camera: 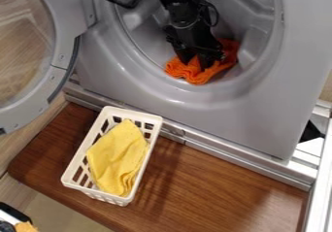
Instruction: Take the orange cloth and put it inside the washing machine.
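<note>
— Item one: lettering, numerals or signs on the washing machine [240,122]?
— None legible.
— Item two: labels or brand marks beside the washing machine, or below it?
— None legible there either. Entry for readable text, all places: nil.

- The orange cloth [188,72] is bright and looks soft. It is all bunched up, with bumps and folds. It lies inside the washing machine, low down, near the front rim of the round hole.
- The washing machine [227,117] is gray and shiny, with a big round hole. Its round door [63,24] is wide open and has a see-through middle.
</note>
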Motion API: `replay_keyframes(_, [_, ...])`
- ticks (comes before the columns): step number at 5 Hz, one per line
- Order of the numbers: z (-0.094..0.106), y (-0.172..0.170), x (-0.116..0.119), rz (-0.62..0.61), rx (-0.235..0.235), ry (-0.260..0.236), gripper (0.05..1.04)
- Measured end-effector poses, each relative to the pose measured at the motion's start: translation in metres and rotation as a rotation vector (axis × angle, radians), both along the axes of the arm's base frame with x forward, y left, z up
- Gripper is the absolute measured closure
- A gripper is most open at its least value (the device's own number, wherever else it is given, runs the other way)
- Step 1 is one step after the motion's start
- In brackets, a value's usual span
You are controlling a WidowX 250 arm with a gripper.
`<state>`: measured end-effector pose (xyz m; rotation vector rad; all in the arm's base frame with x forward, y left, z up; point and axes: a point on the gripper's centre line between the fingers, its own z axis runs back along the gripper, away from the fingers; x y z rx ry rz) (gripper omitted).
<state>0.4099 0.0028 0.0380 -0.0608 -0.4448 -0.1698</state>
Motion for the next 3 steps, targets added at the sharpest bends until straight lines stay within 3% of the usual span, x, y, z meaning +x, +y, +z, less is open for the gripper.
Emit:
replay_keyframes(1, [0.007, -0.002, -0.007, -0.007, -0.024, 0.001, 0.096])
replay_keyframes(2, [0.008, 0.003, -0.009, 0.011, -0.051, 0.010, 0.082])
replay_keyframes(3, [0.027, 0.008, -0.011, 0.011, -0.052, -0.029, 0.083])
